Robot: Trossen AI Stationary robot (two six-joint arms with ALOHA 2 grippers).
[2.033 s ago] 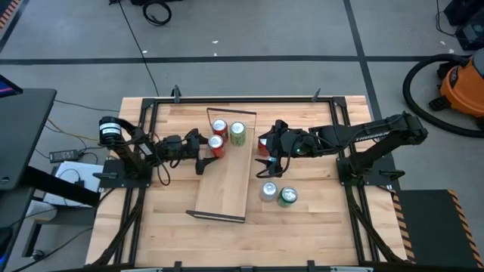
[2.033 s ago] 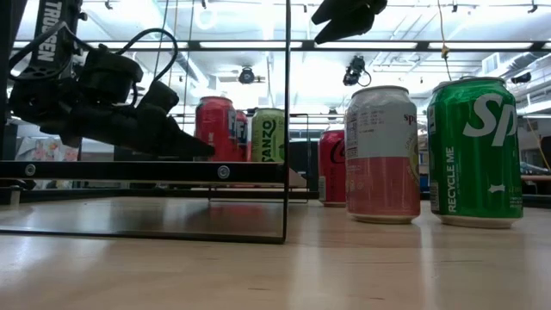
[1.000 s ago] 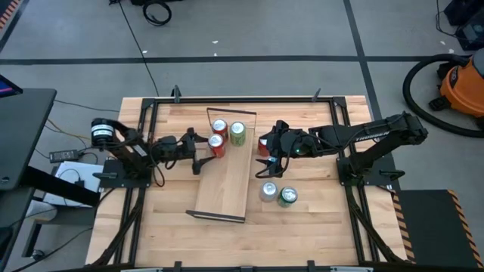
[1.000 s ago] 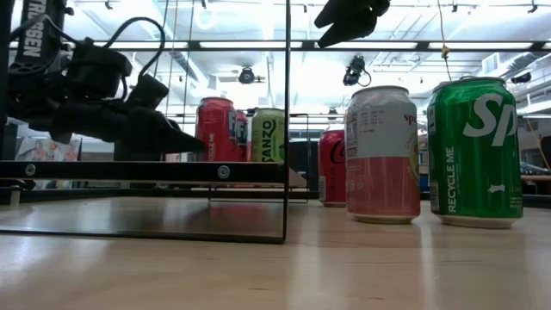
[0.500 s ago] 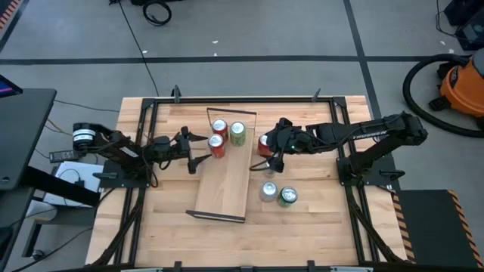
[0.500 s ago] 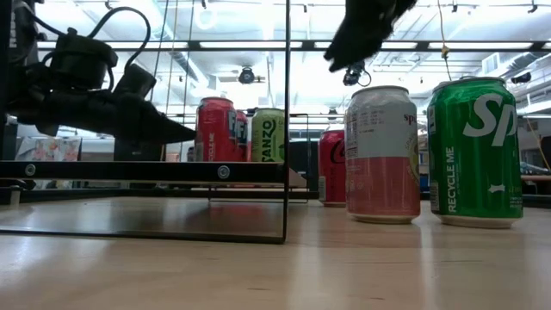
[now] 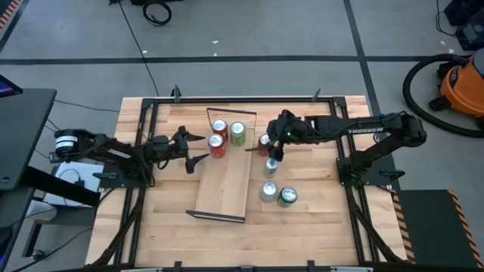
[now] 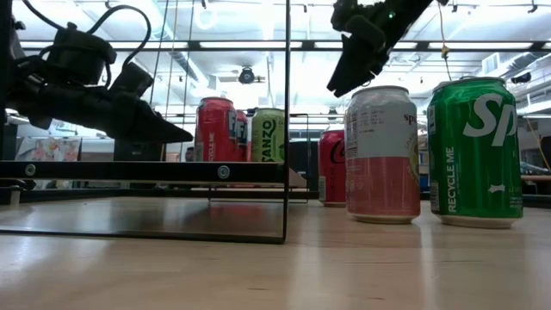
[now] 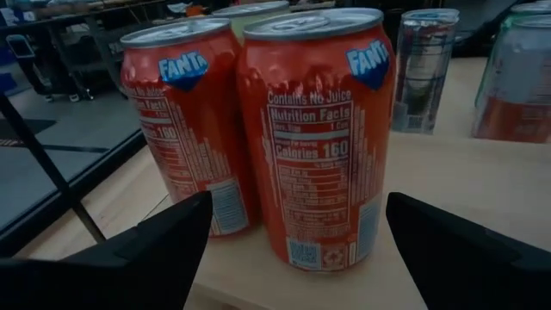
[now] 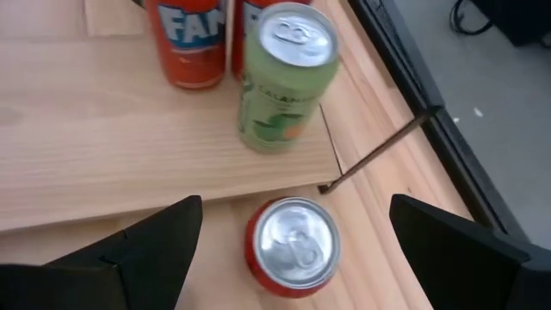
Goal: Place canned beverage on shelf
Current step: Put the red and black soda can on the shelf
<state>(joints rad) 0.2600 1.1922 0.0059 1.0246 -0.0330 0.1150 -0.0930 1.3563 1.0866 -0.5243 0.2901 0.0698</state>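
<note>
The right gripper hangs in the air at the end of an arm stretched nearly level across the table, its wrist tipped so the fingers point down and stand wide apart, holding nothing. Directly below the gap between them stands a red can on the tabletop, just off the edge of the shelf. Just beyond that can, on the shelf board itself, stand a light green can and two orange Fanta cans close together. The left gripper reaches in level from the other side, low over the shelf edge, fingers also spread and empty, with the nearer Fanta can straight ahead of the gap between them, not touched. To the side of the right gripper, nearer the low camera, a pink-and-white can and a dark green can stand side by side on the table.
</note>
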